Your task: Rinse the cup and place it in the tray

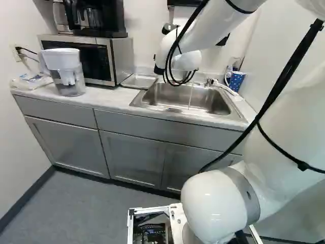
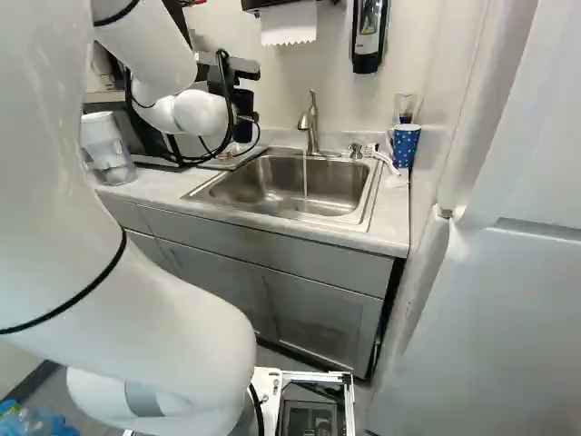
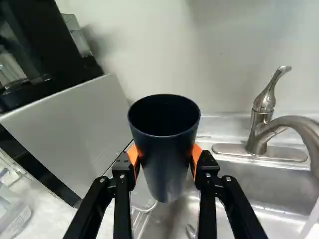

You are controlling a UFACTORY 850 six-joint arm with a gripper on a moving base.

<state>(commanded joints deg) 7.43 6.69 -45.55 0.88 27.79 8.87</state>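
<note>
Tightest bit is the tray (image 1: 139, 81): microwave (image 1: 122, 57) walls off one side, the wall (image 3: 164, 50) shuts the back. Way in is from above or over the counter's (image 1: 116, 100) front edge. On the other side the faucet (image 2: 311, 127) sticks up behind the sink (image 2: 263, 207), spout reaching out over it, with a water stream (image 2: 305, 177) crossing the open room there. Front part of the basin's pretty open from above, tbh.
</note>
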